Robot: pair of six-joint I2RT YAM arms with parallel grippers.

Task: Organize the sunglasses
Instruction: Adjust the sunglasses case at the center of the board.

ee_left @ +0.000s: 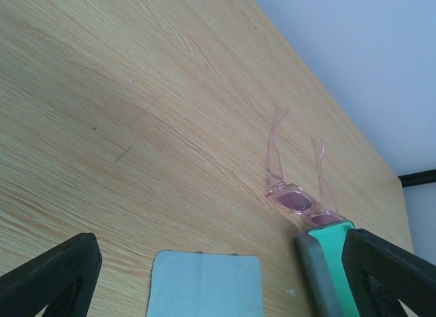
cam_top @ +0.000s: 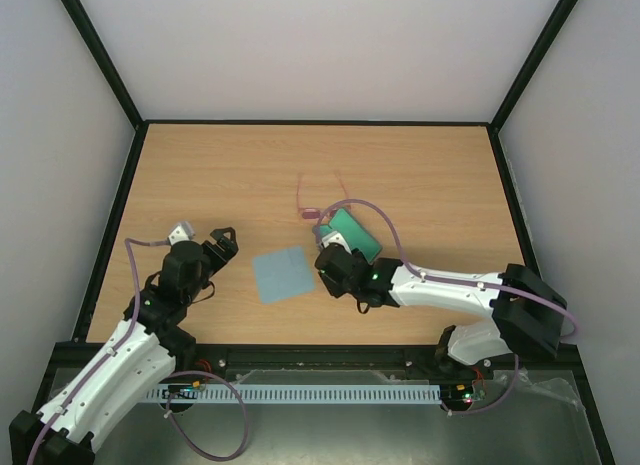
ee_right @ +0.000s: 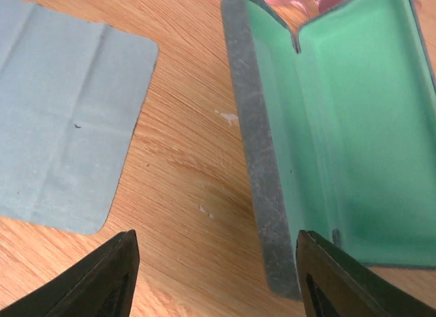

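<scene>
The sunglasses (cam_top: 313, 207) have a thin pink frame and pinkish lenses. They lie unfolded on the table, touching the far end of the case; the left wrist view (ee_left: 300, 201) shows them clearly. The blue-grey case (cam_top: 355, 235) lies open, showing its green lining (ee_right: 340, 126). My right gripper (cam_top: 330, 247) is open just above the case's near left edge, which sits between its fingers (ee_right: 221, 276). My left gripper (cam_top: 224, 241) is open and empty, left of the cloth (ee_left: 221, 290).
A flat light-blue cloth (cam_top: 283, 274) lies on the wooden table between the two grippers, also in the left wrist view (ee_left: 204, 286) and the right wrist view (ee_right: 68, 119). Black frame rails (cam_top: 110, 225) border the table.
</scene>
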